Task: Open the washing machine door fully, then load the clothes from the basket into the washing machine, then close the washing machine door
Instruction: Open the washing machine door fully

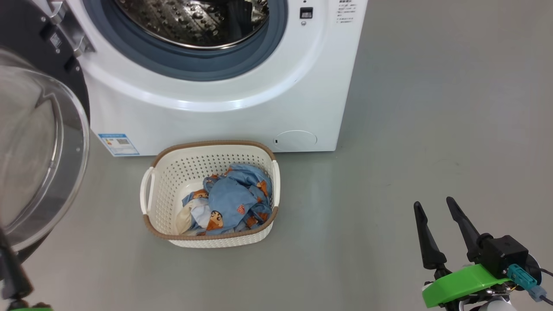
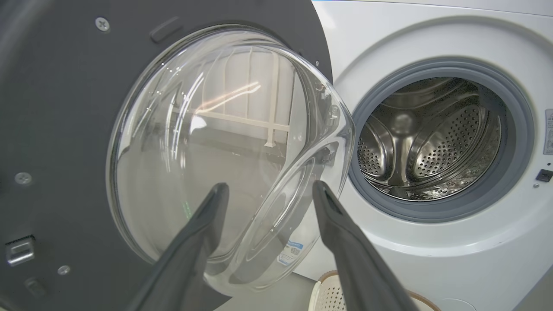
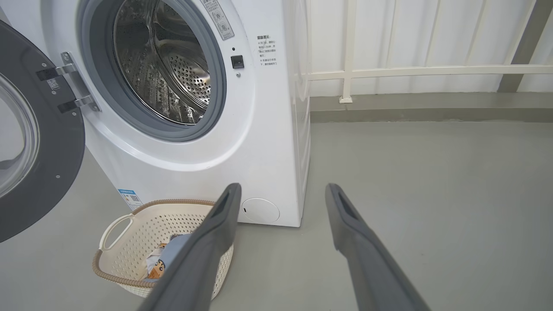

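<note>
The left gripper [image 2: 270, 190] has its two dark fingers spread apart, with nothing between them. Just ahead of its fingertips bulges the clear glass bowl of the washing machine door [image 2: 65, 129], which stands swung wide open with its dark inner face turned toward the gripper. Past the door, ahead and to this gripper's right, the white washing machine [image 2: 432, 259] shows its open mouth: a grey rubber gasket [image 2: 514, 129] ringing a steel perforated drum [image 2: 432, 142].

The right gripper [image 1: 433, 203] is likewise spread wide and holds nothing. It hangs over bare grey floor [image 1: 432, 108], well apart from the machine. Ahead and to its left, the cream basket [image 1: 173, 172] sits on the floor just in front of the machine's lower front, below the drum opening. The clothes [image 1: 233, 198], light blue with orange-brown cartoon figures and a little white fabric, lie heaped inside the basket, mostly on the side nearer this gripper. Beyond the basket, a blue label [image 1: 119, 144] and a round filter cap [image 1: 296, 140] mark the machine's lower front.
</note>
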You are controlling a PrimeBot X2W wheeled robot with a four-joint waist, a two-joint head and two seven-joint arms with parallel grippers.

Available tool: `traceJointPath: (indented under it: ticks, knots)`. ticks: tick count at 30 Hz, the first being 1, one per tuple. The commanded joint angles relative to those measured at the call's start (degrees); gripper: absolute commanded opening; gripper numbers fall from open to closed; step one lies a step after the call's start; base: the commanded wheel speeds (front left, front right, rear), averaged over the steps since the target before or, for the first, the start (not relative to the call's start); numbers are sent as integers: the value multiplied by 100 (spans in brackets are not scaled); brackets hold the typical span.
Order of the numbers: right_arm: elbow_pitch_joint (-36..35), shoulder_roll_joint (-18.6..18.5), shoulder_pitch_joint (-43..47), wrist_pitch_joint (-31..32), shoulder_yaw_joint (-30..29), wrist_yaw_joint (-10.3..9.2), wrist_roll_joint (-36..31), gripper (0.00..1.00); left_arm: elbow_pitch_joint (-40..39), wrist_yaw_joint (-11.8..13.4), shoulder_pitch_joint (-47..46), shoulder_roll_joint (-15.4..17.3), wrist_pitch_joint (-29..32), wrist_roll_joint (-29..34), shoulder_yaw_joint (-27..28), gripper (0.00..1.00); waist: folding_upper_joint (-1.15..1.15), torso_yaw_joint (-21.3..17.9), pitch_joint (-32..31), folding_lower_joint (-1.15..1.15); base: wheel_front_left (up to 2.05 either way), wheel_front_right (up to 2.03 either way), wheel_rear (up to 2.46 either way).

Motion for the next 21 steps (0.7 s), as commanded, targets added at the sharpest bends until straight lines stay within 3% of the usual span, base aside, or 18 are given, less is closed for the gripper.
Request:
traceJointPath:
  ticks: [1, 14, 21]
  knots:
    - [-178, -21, 24, -69, 176, 35, 37, 100, -297, -17, 80, 117, -28, 42, -38, 100, 0, -82, -69, 0, 0, 0, 0]
    - [-344, -21, 84, -69, 317, 35, 61, 100, -673, -17, 572, 137, -28, -86, -1150, 100, 0, -536, -268, 0, 0, 0, 0]
    - [-464, -21, 186, -69, 410, 35, 55, 100, -643, -17, 795, 389, -28, -153, -1607, 100, 0, -736, -370, 0, 0, 0, 0]
